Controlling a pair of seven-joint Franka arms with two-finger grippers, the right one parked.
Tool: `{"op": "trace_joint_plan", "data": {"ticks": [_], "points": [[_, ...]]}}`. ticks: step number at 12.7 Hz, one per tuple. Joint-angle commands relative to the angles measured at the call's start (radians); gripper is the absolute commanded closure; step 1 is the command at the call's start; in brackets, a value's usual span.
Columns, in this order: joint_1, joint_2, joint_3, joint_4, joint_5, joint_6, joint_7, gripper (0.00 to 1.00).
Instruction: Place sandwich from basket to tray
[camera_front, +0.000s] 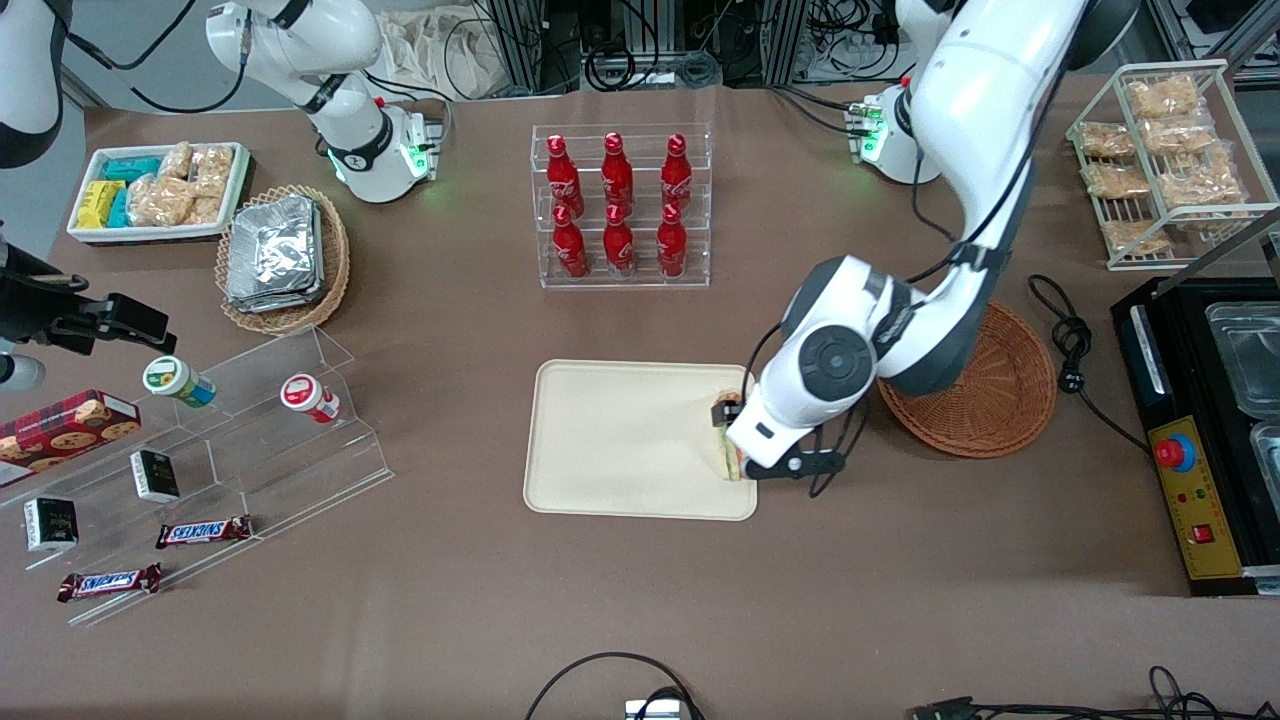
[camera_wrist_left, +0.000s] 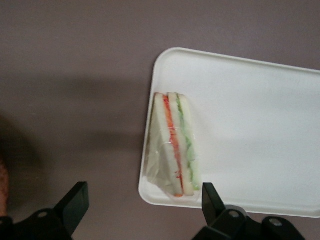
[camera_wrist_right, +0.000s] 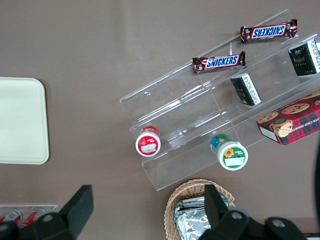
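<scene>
My tool (camera_wrist_left: 142, 210) hangs well above the end of the tray (camera_front: 620, 440) that lies nearest the basket (camera_front: 1000, 395), its 2 fingers (camera_wrist_left: 75, 200) spread wide apart and holding nothing. The sandwich (camera_wrist_left: 175, 145) lies on the tray between and below those fingers, flat on its side against the low rim, so its white bread and its orange and green layers show as stripes through the clear wrap. Part of the wrap reaches over the rim toward the tabletop (camera_front: 640, 600). In the front view my wrist covers most of the sandwich, and only a sliver of it shows at the tray's edge. The reddish-brown basket sits on the tabletop just beside the tray, toward my end, partly under my arm, and what shows of it holds nothing. The rest of the tray is bare.
</scene>
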Motion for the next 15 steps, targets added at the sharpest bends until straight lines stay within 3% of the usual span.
{"op": "trace_joint_plan", "data": {"ticks": [1,3,5,11,15], "points": [[0.028,-0.216,0.0,-0.292,0.013,0.113,-0.009,0.0],[0.028,-0.351,0.001,-0.499,0.016,0.221,-0.009,0.0],[0.031,-0.445,0.006,-0.589,0.017,0.215,0.0,0.0],[0.198,-0.551,0.012,-0.474,0.019,-0.065,0.054,0.0],[0.325,-0.621,0.012,-0.41,0.016,-0.254,0.291,0.0]]}}
